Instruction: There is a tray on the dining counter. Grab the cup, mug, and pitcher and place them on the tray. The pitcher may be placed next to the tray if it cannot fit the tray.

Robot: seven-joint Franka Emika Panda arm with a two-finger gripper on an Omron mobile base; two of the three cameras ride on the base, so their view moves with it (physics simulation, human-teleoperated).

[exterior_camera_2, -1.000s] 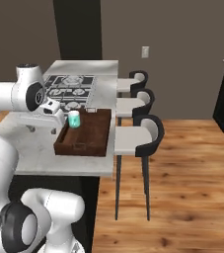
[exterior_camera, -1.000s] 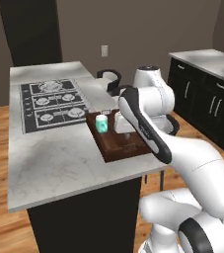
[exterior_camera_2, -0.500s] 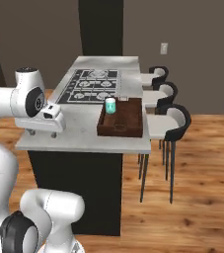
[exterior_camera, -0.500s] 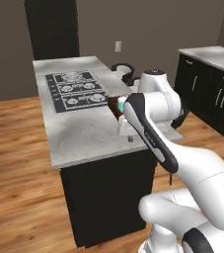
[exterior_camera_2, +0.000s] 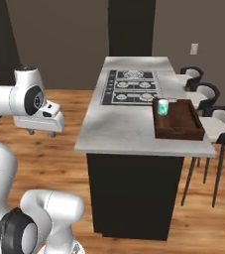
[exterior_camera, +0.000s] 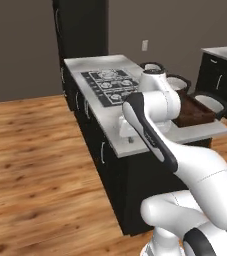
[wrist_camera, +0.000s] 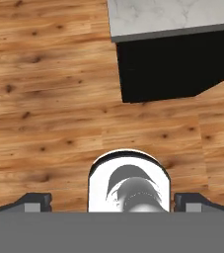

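The dark brown tray (exterior_camera_2: 179, 130) lies at the right edge of the marble dining counter (exterior_camera_2: 119, 126), and the teal mug (exterior_camera_2: 162, 106) stands upright in its far left corner. In the left base view the tray (exterior_camera: 197, 114) shows behind my arm. My gripper (exterior_camera_2: 41, 133) hangs open and empty out to the left of the counter, over the wooden floor, well apart from the tray. Seen from the hand, the gripper (wrist_camera: 112, 201) has its fingertips (wrist_camera: 34, 200) spread wide, with the counter corner (wrist_camera: 168, 15) above them. The cup and the pitcher are out of view.
A black gas cooktop (exterior_camera_2: 131, 87) is set in the far half of the counter. Dark stools (exterior_camera_2: 203, 94) line its right side. A tall dark cabinet (exterior_camera_2: 131, 27) stands behind it. Wooden floor (exterior_camera: 35, 150) stretches open to the left.
The whole picture has shifted, so the base has moved back and around the counter. My open gripper has swung from beside the tray to off the counter's left side. The mug stays on the tray.
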